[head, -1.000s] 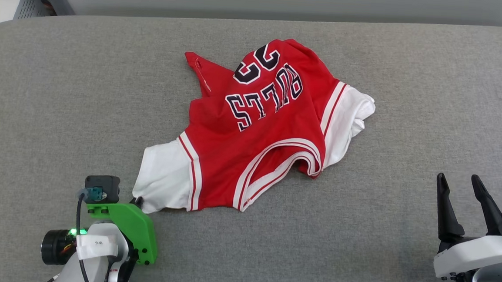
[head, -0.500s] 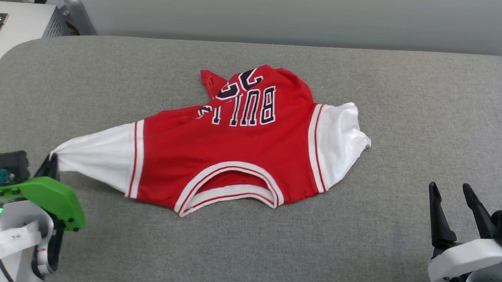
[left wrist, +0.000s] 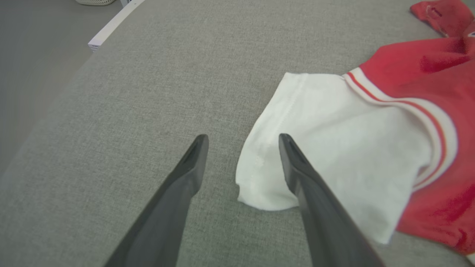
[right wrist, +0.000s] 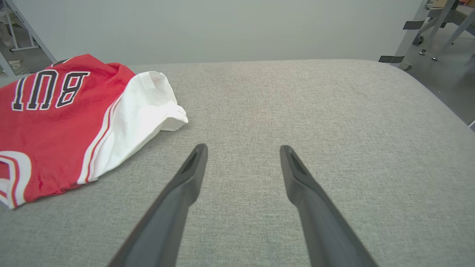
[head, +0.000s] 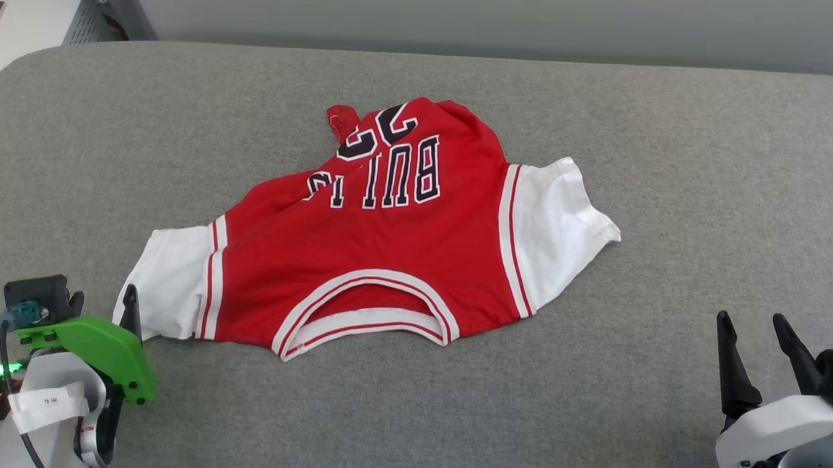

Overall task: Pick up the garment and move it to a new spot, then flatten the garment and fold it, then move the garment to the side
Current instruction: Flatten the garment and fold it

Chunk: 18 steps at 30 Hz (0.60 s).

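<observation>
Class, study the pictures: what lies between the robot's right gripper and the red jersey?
Only bare grey surface separates the right gripper from the garment, as the head and right wrist views show.

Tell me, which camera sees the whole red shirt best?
The head view: the whole garment fits in it. The left wrist view shows one white sleeve and some red; the right wrist view shows its other sleeve and part of the lettering.

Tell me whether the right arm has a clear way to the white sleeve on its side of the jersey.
Probably yes. The right gripper stands open, apart from the garment, and just bare grey surface lies between it and that white sleeve.
</observation>
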{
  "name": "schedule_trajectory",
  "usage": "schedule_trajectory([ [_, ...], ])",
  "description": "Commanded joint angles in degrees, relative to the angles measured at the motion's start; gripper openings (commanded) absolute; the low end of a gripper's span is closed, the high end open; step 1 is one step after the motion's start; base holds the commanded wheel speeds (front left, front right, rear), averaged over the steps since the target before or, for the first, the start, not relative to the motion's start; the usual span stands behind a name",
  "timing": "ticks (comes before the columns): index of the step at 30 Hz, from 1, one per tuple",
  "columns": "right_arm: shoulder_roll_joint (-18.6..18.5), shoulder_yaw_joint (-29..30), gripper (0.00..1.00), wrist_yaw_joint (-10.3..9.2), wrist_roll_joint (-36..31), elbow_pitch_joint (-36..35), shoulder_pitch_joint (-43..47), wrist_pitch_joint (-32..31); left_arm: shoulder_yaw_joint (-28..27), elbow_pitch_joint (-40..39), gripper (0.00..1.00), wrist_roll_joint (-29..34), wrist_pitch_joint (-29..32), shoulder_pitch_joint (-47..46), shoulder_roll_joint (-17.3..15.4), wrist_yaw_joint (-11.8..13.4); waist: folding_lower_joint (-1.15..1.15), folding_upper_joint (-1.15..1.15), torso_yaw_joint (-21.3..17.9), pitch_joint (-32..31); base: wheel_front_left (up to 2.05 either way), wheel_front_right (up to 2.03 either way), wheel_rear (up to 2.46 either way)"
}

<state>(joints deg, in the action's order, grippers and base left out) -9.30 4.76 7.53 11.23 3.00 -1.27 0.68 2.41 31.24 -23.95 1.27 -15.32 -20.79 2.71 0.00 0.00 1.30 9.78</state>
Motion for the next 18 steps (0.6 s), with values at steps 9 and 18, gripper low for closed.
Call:
schedule_trajectory([
  [9,-4.4,-2.4,1.0,-0.04,0.4,-1.7,-0.3,-6.9,6.9,-8.8,1.0,3.2,-14.9,-0.2,4.6,-7.1,0.0,0.0,6.4,-3.6,0.0,0.0,0.0],
  [18,-13.1,-8.6,1.0,-0.04,6.9,-0.2,-9.0,-26.7,8.5,-20.6,1.0,4.7,-16.2,5.3,7.5,-7.6,0.0,0.0,12.5,-2.0,0.0,0.0,0.0],
])
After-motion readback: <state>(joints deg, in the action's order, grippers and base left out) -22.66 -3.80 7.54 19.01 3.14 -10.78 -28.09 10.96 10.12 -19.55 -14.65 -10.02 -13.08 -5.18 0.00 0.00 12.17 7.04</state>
